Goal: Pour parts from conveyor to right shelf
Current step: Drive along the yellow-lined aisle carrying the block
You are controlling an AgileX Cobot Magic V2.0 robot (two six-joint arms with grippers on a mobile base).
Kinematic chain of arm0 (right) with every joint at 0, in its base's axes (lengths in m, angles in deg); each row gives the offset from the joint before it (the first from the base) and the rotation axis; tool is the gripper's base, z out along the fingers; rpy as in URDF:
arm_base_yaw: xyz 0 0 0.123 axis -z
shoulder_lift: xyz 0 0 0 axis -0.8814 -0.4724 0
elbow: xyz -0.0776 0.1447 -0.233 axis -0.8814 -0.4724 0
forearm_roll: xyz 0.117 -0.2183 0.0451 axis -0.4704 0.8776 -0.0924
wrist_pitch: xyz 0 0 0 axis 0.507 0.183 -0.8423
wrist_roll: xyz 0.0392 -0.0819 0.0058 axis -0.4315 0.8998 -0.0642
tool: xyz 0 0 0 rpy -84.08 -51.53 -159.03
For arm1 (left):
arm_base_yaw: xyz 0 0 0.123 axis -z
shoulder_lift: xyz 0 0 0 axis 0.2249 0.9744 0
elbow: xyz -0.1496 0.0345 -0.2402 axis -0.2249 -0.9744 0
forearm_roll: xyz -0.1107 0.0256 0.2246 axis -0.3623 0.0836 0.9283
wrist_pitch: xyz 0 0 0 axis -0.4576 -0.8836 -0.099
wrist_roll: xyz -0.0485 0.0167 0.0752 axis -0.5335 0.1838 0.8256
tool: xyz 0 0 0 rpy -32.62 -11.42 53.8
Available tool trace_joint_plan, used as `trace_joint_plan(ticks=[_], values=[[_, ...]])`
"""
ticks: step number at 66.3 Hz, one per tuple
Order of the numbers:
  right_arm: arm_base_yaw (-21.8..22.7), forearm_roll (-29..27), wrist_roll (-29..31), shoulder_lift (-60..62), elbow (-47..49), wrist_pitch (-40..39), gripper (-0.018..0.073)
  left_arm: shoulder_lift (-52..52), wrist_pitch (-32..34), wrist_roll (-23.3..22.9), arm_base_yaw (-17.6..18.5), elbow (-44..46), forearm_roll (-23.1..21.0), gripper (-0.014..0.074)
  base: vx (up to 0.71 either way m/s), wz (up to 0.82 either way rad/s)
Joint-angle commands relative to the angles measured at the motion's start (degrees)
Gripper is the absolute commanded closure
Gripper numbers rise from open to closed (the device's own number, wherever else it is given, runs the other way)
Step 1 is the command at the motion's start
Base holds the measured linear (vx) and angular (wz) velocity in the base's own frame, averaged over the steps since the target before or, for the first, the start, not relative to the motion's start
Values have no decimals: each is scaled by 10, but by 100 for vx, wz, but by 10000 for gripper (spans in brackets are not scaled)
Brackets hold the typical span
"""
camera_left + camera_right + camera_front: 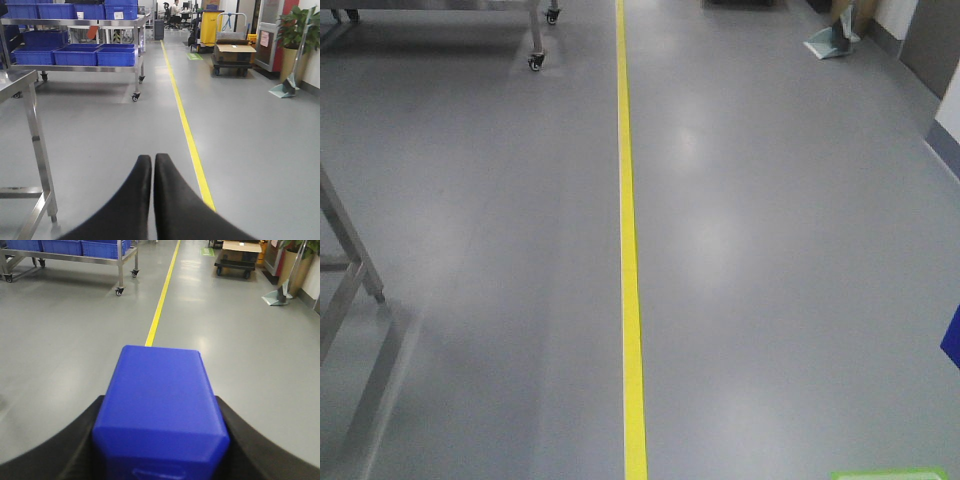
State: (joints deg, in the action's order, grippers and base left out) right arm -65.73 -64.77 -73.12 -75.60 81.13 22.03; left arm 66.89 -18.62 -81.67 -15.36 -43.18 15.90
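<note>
On the aisle floor [790,300], right gripper [160,399] clamps the blue bin [160,380] — pickup done, pour not yet made — left gripper [153,158] pinched together, empty.

Glossy grey floor [780,300], yellow line [631,300], loaded flat trolley [232,64], potted plant [295,25]

The left gripper [152,158] points forward and slightly down, low in the left wrist view; its two black fingers [131,200] are pressed together along their length with nothing between them. The right gripper [160,399] points forward too, its black fingers [70,440] spread wide, one on the left and one on the right side of a blue bin [159,415], clamping it between them
</note>
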Motion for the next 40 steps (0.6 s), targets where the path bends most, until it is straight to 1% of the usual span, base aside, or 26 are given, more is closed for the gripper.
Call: trace_joint_plan(ticks=[1,40], values=[[1,0,5,-5,17,-44,564,10,45,-5,3,11,-5,602,77,11],[1,0,5,-5,17,-44,564,10,45,-5,3,11,-5,602,79,8]])
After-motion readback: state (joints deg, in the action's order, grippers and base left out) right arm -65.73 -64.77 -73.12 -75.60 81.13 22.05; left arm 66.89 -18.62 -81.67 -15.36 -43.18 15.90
